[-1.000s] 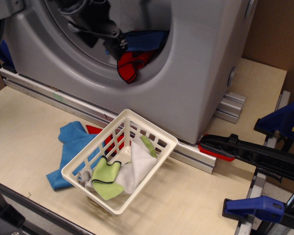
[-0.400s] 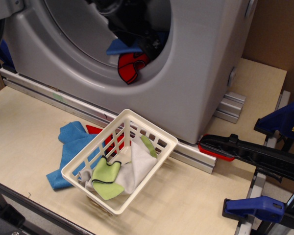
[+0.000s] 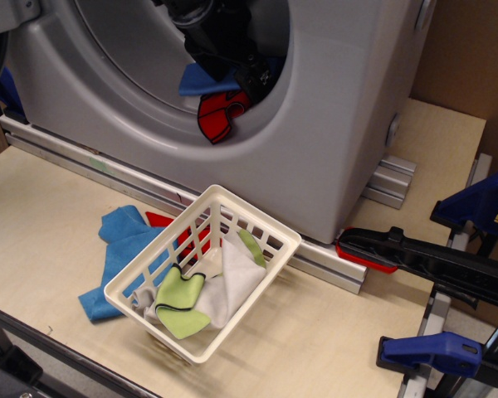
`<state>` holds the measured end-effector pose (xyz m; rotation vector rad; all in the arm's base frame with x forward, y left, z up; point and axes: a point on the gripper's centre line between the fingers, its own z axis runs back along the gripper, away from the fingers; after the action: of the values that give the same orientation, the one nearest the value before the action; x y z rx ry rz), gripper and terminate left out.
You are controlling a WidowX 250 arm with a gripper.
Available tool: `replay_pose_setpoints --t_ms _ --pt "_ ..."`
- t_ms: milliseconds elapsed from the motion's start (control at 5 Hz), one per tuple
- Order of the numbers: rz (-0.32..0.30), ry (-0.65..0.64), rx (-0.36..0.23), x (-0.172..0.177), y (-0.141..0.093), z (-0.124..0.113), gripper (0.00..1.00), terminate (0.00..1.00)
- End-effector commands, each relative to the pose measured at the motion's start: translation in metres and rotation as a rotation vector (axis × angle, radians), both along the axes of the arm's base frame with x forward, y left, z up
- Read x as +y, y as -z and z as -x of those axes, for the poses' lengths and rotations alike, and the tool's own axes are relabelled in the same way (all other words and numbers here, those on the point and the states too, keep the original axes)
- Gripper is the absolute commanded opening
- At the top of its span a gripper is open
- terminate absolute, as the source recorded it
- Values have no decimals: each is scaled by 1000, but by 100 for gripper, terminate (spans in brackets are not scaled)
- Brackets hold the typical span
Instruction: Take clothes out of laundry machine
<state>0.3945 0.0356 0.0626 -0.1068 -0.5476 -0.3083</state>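
The grey laundry machine [image 3: 340, 124] fills the top of the view, with its round drum opening at the upper left. Inside the drum lie a medium blue cloth [image 3: 202, 81] and, just below it, a bright red cloth with dark trim [image 3: 220, 114] draped over the drum's lower lip. My black gripper [image 3: 253, 79] reaches down into the drum, just right of the blue cloth and above the red one. Its fingers are dark against the dark drum, so I cannot tell how the jaws stand or whether they hold any cloth.
A white slatted basket [image 3: 257, 217] stands on the wooden table in front of the machine, holding lime-green [image 3: 181, 303] and white [image 3: 232, 278] cloths. A sky-blue cloth [image 3: 120, 249] and a red one [image 3: 159, 220] lie behind it. Black and blue clamps [image 3: 436, 259] sit at the right edge.
My gripper has moved right inside the drum, from left of the blue cloth to its right side. The blue cloth now shows on the left; the red cloth has shifted slightly.
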Motion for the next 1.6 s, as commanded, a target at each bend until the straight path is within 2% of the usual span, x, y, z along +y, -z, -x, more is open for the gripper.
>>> replay_pose_setpoints --t_ms 0,200,400,600,800,1000,1200,1400 --pt "-55 -21 -7 -8 -3 3 0 0" --pt "-76 -41 -7 -5 -1 7 0 0" --pt "-73 -59 -32 -2 -7 10 0 0" --pt "-69 -103 -29 -1 -25 24 0 0" --pt "-43 -161 35 -1 -35 49 0 0" --pt "0 -150 71 -9 -31 84 0 0" --pt "-14 -115 106 -26 -27 116 0 0" --pt "10 -87 172 -37 -9 143 0 0"
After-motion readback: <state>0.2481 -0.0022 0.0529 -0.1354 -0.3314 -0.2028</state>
